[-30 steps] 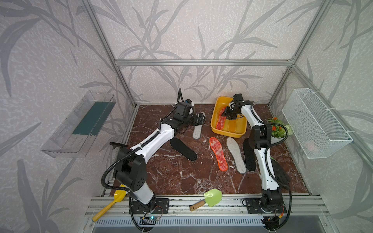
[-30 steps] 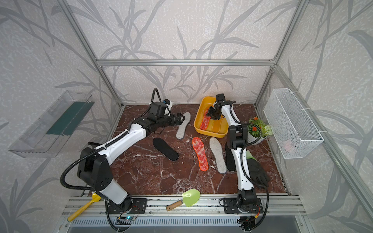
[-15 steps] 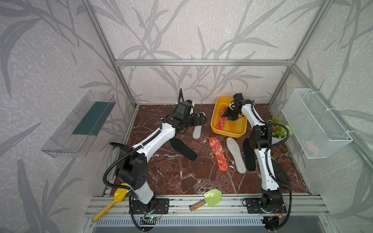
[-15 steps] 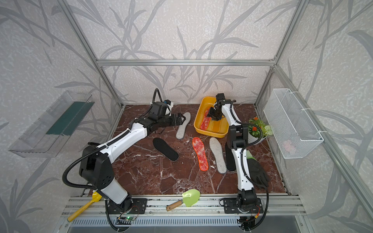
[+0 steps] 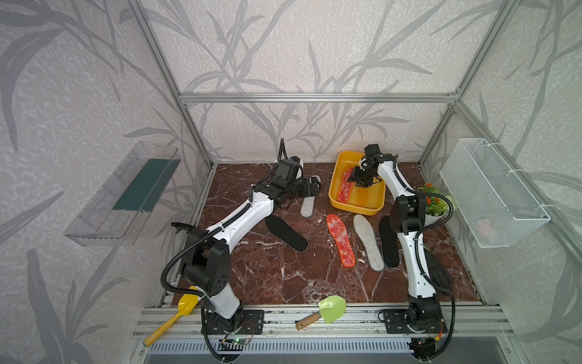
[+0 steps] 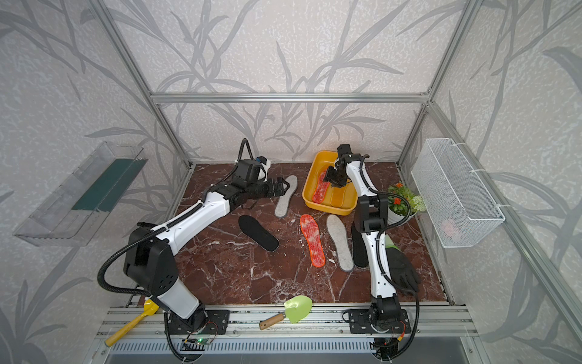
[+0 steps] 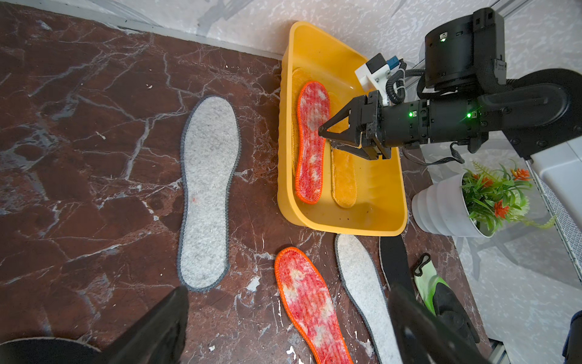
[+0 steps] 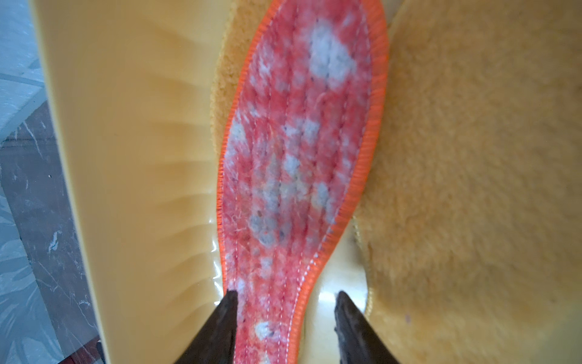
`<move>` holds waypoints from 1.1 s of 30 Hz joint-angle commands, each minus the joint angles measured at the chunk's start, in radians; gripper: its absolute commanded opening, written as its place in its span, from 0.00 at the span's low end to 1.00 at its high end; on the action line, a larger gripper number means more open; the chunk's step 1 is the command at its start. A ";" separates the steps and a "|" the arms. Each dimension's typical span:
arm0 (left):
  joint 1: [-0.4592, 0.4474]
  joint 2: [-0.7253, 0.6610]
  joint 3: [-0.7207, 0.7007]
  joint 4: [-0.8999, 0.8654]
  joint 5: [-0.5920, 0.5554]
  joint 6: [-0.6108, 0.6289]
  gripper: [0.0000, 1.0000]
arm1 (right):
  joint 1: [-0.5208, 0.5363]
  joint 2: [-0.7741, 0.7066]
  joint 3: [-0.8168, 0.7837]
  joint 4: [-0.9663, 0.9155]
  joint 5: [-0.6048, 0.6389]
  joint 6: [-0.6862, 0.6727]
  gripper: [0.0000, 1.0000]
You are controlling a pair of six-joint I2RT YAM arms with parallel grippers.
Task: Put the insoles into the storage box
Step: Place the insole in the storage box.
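Three of the eight insoles are in the storage box (image 5: 345, 156). In both top views it sits at 1 o'clock from the middle of the floor (image 5: 252, 277). Two yellow insoles (image 7: 344, 179) lie flat in it, and a red insole (image 5: 345, 189) lies partly on top of one.

Five are left on the floor. The other red insole (image 5: 341, 241), a grey insole (image 5: 368, 242) and a black insole (image 5: 388, 242) lie side by side at 3 o'clock. The second grey insole (image 5: 308, 205) is at 12 o'clock, and the second black insole (image 5: 286, 233) is at 9 o'clock.

The right gripper (image 8: 286, 293) is down in the box. Its fingers (image 8: 220, 327) are a bit apart and grip nothing. One tip looks to touch the red insole, and the other is over bare box.

The left gripper (image 7: 288, 290) hangs by the second grey insole, with fingers spread wide and empty
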 commanded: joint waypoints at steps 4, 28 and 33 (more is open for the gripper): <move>0.000 0.008 0.035 -0.017 0.000 0.005 0.97 | 0.013 -0.005 0.036 -0.013 0.008 0.022 0.50; 0.001 0.007 0.034 -0.024 -0.008 0.015 0.97 | 0.036 0.046 0.074 0.038 -0.012 0.045 0.51; 0.000 0.013 0.034 -0.033 -0.016 0.011 0.97 | 0.035 0.011 0.070 0.034 -0.033 0.006 0.51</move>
